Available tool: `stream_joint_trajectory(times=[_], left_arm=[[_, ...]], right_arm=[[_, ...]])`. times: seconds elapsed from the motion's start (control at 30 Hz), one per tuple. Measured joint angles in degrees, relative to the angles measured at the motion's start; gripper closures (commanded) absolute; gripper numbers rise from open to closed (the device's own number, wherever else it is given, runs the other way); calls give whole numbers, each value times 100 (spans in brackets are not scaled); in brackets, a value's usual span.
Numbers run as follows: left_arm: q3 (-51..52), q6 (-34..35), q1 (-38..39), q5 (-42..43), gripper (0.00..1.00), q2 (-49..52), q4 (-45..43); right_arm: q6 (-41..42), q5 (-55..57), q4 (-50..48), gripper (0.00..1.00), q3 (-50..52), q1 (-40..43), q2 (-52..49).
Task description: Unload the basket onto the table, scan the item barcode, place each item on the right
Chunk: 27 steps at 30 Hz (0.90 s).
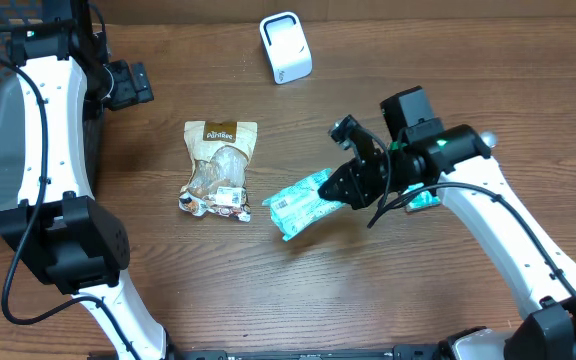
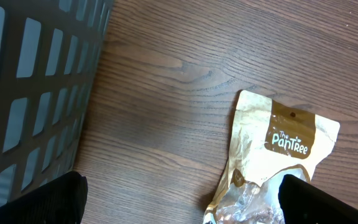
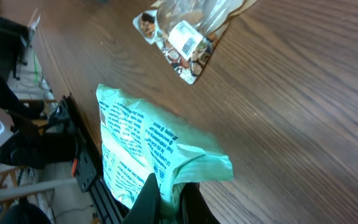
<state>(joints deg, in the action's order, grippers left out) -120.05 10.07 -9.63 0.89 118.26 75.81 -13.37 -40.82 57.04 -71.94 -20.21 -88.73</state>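
Right fingers [image 1: 343, 185] pinch the green pouch [image 1: 298, 203] by one edge, well apart from the scanner [image 1: 285, 47]. Carry it across, keeping the printed side flat and turned toward the scanner. Left fingers [image 2: 42, 202] stand spread, empty.

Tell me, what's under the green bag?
Only wooden table shows around the green bag, which the right gripper pinches at one end. The bag covers the spot right beneath it, so that part is hidden. The brown bag lies apart, not under it.
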Motion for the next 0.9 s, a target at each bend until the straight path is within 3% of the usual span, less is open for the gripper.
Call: stream_joint_trajectory(times=[0.37, 0.63, 0.73, 0.9], left_arm=[[0, 0, 0, 0, 0, 0, 0], [0, 0, 0, 0, 1, 0, -4], [0, 0, 0, 0, 0, 0, -2], [0, 0, 0, 0, 0, 0, -2]], right_arm=[[328, 256, -81, 97, -116, -417, -118], [625, 1390, 990, 97, -2304, -415, -203], [634, 1939, 973, 97, -2885, -417, -175], [544, 2892, 422, 97, -3012, -417, -179]])
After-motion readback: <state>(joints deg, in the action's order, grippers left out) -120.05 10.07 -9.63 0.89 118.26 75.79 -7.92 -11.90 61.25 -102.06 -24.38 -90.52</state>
